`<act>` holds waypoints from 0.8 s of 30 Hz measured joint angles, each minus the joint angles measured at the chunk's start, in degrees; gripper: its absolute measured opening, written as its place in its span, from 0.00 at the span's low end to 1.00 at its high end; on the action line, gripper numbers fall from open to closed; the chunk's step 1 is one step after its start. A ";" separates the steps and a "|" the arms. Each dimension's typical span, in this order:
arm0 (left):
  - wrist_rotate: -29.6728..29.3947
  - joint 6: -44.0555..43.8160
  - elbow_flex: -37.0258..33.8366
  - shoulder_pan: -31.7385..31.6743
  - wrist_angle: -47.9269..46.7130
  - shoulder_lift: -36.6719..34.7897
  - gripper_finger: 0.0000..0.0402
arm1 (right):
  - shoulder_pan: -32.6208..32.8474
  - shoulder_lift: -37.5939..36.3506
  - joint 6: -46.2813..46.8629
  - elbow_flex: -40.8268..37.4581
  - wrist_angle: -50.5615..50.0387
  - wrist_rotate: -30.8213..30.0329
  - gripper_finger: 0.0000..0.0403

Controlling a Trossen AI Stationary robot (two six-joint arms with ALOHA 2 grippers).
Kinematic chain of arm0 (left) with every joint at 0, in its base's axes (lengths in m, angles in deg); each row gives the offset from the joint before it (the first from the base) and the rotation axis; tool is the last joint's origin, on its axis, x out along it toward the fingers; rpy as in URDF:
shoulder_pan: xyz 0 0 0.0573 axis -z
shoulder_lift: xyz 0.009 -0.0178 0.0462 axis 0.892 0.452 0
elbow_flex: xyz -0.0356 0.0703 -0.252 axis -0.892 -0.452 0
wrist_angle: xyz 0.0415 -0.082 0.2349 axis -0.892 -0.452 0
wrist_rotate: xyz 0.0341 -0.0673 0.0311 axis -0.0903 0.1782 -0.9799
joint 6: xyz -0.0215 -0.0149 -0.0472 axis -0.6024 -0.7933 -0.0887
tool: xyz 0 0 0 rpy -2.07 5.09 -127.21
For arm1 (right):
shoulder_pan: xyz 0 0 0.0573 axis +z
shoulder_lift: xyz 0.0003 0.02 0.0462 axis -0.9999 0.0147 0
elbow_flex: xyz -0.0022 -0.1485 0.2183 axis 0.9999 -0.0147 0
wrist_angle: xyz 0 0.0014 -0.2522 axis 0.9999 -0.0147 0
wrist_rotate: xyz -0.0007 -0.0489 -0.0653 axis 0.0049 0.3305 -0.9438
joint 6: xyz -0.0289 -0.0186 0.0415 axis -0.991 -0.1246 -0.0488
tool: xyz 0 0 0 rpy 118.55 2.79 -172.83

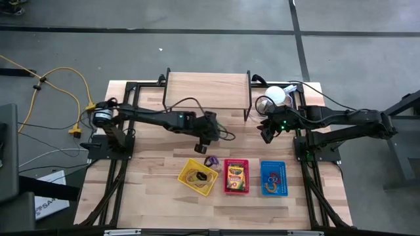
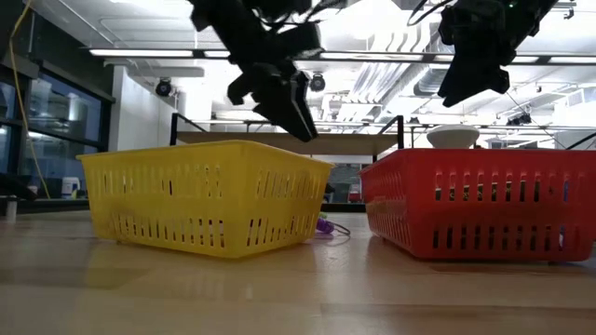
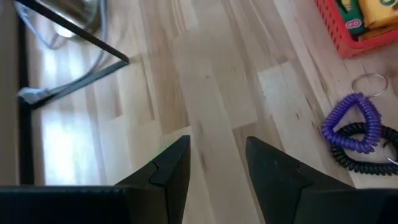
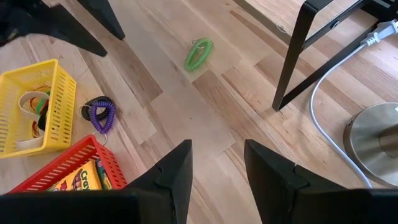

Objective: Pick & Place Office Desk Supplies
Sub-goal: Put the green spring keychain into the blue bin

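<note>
Both my end effectors hover open and empty: left mid-frame, right beside it. The purple coil lies on the counter between the yellow bin and red bin. Looks light and springy, so I'd pinch across its loop.

bright ceiling strip lights glare in the low view; wrist views slightly soft.

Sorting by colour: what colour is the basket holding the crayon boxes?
Red basket; clearest in the high view.
</note>
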 joint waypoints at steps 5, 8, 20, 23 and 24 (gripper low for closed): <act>-0.06 2.00 7.85 -0.09 -4.81 6.47 0.37 | 0.00 0.04 0.00 -0.01 0.81 -0.01 0.33; -0.15 2.78 11.04 -0.09 -6.45 9.45 0.37 | 0.00 0.04 0.00 0.00 1.25 0.00 0.33; -10.31 6.99 11.66 -0.58 -8.38 13.26 0.37 | -0.02 0.02 0.00 -0.01 2.78 -0.02 0.33; -10.84 7.96 11.74 -0.83 -8.34 14.56 0.37 | 0.00 0.02 0.00 -0.02 3.04 0.00 0.33; -10.84 8.00 11.69 -0.96 -8.63 15.16 0.37 | -0.02 0.02 0.00 -0.02 3.12 -0.02 0.33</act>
